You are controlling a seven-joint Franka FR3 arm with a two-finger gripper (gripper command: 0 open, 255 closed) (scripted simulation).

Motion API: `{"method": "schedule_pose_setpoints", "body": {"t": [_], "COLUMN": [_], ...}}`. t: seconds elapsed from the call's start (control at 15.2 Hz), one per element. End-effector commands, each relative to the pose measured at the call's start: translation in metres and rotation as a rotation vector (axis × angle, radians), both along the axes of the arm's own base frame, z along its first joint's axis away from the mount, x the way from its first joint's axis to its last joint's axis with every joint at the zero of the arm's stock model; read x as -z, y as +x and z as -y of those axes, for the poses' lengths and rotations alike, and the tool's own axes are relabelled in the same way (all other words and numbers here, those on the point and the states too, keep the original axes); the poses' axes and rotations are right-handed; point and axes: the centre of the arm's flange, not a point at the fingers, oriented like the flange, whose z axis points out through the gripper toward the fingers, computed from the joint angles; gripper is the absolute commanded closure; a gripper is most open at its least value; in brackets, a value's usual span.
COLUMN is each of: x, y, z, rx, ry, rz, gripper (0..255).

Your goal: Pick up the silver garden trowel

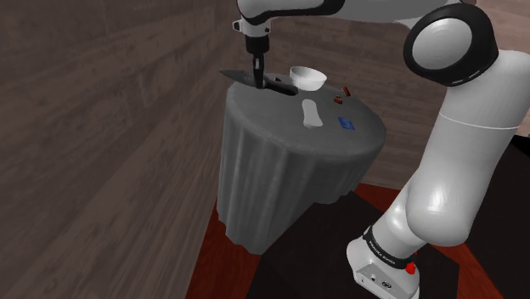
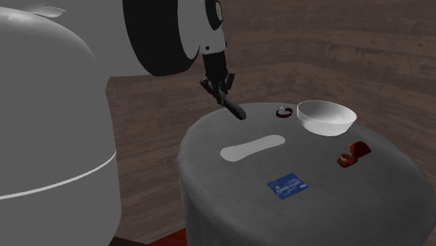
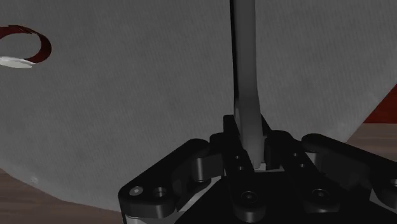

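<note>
Round table (image 1: 280, 178), draped in grey cloth. Gripper (image 1: 257, 78) is over the table's rim at the shoulder view's upper left, on the side nearest the plank wall (image 1: 102, 127). Jaws are clamped on the trowel (image 1: 238, 76). In the wrist view the grey handle is pinched between both fingers, and the shaft runs straight away from the hand over the cloth. The trowel renders dark grey, not bright. In the shoulder view its blade end juts out past the table's rim. Cannot tell whether any part touches the cloth.

White bowl (image 1: 307, 78) stands upright just beside the trowel, near the same rim. Its hollow shows plain white inside. A small red ring-like piece (image 2: 283, 112) sits just beside the bowl, on the gripper's side. A flat white oblong (image 1: 311, 113) lies near the table's middle. A blue card (image 1: 346, 124) lies toward the near rim in the second exterior view. A lumpy red item (image 2: 353, 154) sits between bowl and card, by the rim on that view's right.
</note>
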Motion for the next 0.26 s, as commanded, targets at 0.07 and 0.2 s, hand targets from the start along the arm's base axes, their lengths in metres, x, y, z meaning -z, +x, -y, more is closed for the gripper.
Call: {"method": "schedule_pose_setpoints", "body": {"t": [0.07,0.2], "x": [-0.0159,-0.0167], "y": [-0.0007,-0.0007], "z": [-0.0001,-0.0001], "rx": [0.0,0.0], "ry": [0.0,0.0], "rz": [0.0,0.0], "gripper": [255,255]}}
